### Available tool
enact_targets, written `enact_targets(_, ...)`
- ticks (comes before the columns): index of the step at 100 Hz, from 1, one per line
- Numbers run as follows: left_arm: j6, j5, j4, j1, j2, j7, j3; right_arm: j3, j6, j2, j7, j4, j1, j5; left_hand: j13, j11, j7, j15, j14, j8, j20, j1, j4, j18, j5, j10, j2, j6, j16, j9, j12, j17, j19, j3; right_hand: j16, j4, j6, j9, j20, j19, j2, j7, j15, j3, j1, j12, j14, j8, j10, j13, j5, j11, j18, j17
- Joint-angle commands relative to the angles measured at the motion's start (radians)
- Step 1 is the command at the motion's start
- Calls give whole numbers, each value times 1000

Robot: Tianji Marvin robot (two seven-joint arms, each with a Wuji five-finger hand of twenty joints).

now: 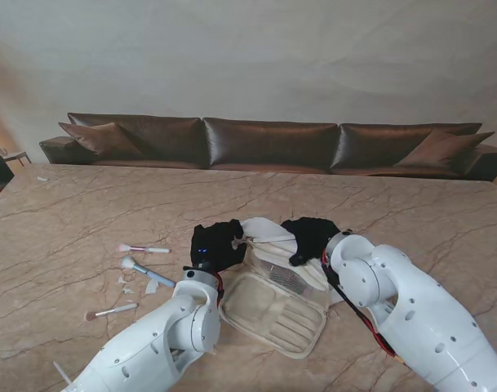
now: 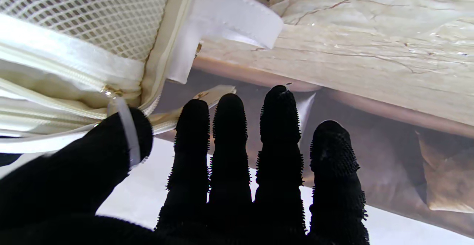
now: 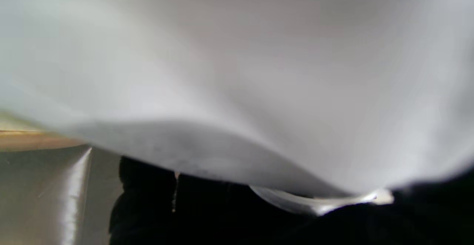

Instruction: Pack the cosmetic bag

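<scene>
While white fabric fills the right wrist view, left hand fingers spread beside cosmetics bag.

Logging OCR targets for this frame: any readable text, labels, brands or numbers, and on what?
None readable in any view.
Cosmetics bag: cream, lying open, no logo or print visible; its mesh pocket and white tab are blank.
Makeup brushes on the table: too small to show any marking.
Left robot hand: only small blue lights, no characters.
Right wrist view: filled by blurred white fabric, nothing legible.
</scene>
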State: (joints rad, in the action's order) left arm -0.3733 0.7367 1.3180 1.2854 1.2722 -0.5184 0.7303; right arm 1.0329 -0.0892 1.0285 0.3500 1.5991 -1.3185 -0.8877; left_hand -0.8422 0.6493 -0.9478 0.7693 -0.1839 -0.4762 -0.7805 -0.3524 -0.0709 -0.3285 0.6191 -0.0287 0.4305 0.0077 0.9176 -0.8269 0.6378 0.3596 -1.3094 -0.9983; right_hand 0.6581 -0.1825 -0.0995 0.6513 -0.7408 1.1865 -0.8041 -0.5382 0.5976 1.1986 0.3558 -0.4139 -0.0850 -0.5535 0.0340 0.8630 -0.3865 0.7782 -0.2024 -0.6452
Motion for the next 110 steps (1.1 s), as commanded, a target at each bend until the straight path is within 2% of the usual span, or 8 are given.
enact_targets(1,8,1,22,10,-25,23,17,-1,18,3,-2,-9,3,-4,44,-38,159,-47,-6,8,2,71,38,16,-41,-23,-56,60,-28,61,-42,-43,46,38,43,33,208,56,-6,56,29,-169,69,97,114,-32,36,-41,37,35,-89,60,17,-34)
enact_targets(13,34,27,53,21,-58,95,54,1,43,8,-37,-33,10,10,90,-113,344,-125,-14,94,29,92,42,21,-47,-48,-77,116,-81,107,-113,-87,116,85,99,-95,283,160,-5,128,-36,-292,196,104,176,-66,59,-93,53,110,-161,96,31,-97)
enact_targets(23,59,60,69,27,-84,151,84,0,51,12,-58,-50,17,31,104,-146,409,-158,-12,127,41,95,56,25,-46,-57,-100,128,-111,121,-156,-101,144,83,122,-138,364,264,-7,181,-79,-401,264,96,225,-91,61,-50,59,178,-224,103,32,-147)
enact_targets(55,139,119,98,46,-136,286,164,-33,80,40,-203,-163,64,106,129,-207,533,-237,-7,191,65,120,88,39,-43,-68,-124,145,-174,154,-238,-120,197,56,162,-135,530,471,-27,309,-27,-567,382,144,258,-92,30,10,50,329,-441,104,6,-266)
enact_targets(71,176,74,107,54,-139,332,191,-39,91,50,-238,-194,80,135,187,-259,607,-351,12,229,78,139,3,27,-80,-53,-44,139,-261,219,-299,-172,270,245,209,-131,542,507,-36,324,7,-559,422,139,276,-156,20,-39,44,344,-491,95,-1,-274)
enact_targets(86,224,33,100,51,-138,344,203,-41,87,54,-252,-205,88,145,257,-290,666,-437,25,260,57,172,-51,9,-115,-37,61,137,-326,287,-329,-218,327,277,230,-115,527,516,-51,346,0,-548,452,150,274,-177,13,-61,33,358,-499,100,-9,-292)
enact_targets(104,252,10,99,49,-138,361,202,-46,67,58,-255,-209,96,157,345,-316,733,-506,15,297,35,195,-82,-6,-148,-42,112,158,-381,358,-354,-276,408,226,242,-107,508,530,-62,375,-20,-548,478,172,275,-185,2,-72,21,377,-508,109,-19,-318)
enact_targets(110,252,2,107,52,-140,375,203,-51,60,60,-261,-210,98,158,381,-336,752,-530,-2,309,25,161,-46,-30,-156,-49,50,161,-408,381,-369,-310,453,268,248,-103,504,537,-66,389,-30,-548,492,183,274,-189,0,-76,20,385,-517,117,-22,-326)
